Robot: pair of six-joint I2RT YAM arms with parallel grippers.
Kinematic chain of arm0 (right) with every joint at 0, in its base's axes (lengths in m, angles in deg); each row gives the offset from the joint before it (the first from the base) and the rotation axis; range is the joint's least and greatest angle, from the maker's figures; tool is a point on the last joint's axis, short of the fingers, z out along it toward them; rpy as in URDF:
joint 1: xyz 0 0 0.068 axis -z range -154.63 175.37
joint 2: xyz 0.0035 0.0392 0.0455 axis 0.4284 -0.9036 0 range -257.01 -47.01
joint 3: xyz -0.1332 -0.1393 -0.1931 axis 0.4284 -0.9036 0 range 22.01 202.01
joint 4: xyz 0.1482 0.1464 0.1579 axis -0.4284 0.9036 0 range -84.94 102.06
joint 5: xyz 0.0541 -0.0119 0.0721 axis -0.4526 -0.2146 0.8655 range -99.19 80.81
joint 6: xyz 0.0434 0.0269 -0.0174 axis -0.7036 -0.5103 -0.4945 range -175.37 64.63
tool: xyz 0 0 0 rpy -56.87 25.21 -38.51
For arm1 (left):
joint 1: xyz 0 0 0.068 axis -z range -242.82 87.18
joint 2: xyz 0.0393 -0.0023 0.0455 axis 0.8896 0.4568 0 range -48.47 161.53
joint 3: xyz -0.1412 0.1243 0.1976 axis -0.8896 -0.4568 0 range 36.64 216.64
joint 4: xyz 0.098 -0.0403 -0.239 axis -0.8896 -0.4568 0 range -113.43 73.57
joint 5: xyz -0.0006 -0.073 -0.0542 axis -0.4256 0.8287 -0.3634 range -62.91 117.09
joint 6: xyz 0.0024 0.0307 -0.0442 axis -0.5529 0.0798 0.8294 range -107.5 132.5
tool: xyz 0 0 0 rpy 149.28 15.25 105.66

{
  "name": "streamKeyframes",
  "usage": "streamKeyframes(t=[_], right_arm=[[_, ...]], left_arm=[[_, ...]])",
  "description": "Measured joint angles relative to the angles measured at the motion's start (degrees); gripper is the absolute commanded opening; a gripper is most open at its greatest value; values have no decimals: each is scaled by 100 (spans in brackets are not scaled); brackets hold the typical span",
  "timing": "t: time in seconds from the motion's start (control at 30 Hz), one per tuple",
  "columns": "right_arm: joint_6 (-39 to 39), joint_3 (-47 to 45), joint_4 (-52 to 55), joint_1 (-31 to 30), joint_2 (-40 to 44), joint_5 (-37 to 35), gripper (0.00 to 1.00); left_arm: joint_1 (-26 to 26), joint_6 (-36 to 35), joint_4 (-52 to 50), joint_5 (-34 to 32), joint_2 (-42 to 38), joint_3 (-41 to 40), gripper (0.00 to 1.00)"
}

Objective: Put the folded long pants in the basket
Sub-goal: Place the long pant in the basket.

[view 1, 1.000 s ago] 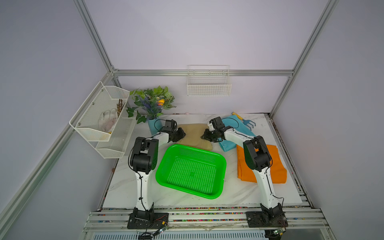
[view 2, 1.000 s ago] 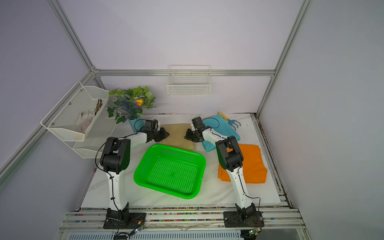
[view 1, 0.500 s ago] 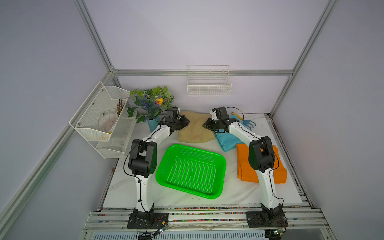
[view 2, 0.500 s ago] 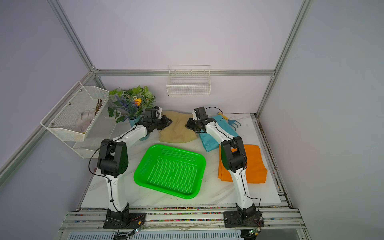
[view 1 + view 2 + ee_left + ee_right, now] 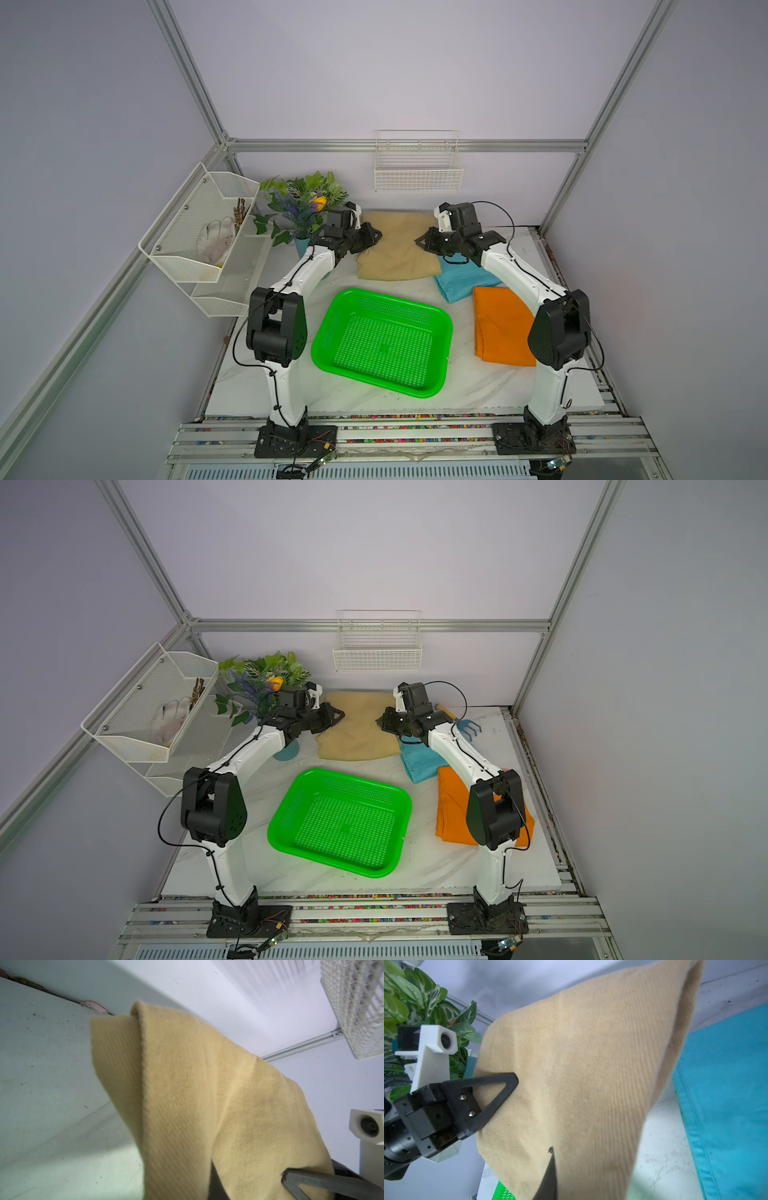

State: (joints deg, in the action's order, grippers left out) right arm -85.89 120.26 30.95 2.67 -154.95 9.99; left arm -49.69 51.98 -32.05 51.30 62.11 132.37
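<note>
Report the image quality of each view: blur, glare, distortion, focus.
Both top views: sharp, evenly lit, wide lens splaying the frame posts, green basket glowing oversaturated; left wrist view: tan pants close and soft, wire basket streaked; right wrist view: the tan cloth's edge smeared, teal pants soft.

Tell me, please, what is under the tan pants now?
The tan pants are held up at both sides by the left gripper and right gripper. The right wrist view shows bare white table below. In both top views the cloth hides the rest.
</note>
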Motion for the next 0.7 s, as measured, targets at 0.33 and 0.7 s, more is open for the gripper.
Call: streamKeyframes(t=[0.33,0.7], right_arm=[[240,-2579,-92,-1064,2487,-938,0],[-201,-3969,55,-2806,3921,-1869,0]], left_arm=[[254,-122,-721,369,-1766,-1567,0],[496,-514,-2098,315,-3563,-2778,0]])
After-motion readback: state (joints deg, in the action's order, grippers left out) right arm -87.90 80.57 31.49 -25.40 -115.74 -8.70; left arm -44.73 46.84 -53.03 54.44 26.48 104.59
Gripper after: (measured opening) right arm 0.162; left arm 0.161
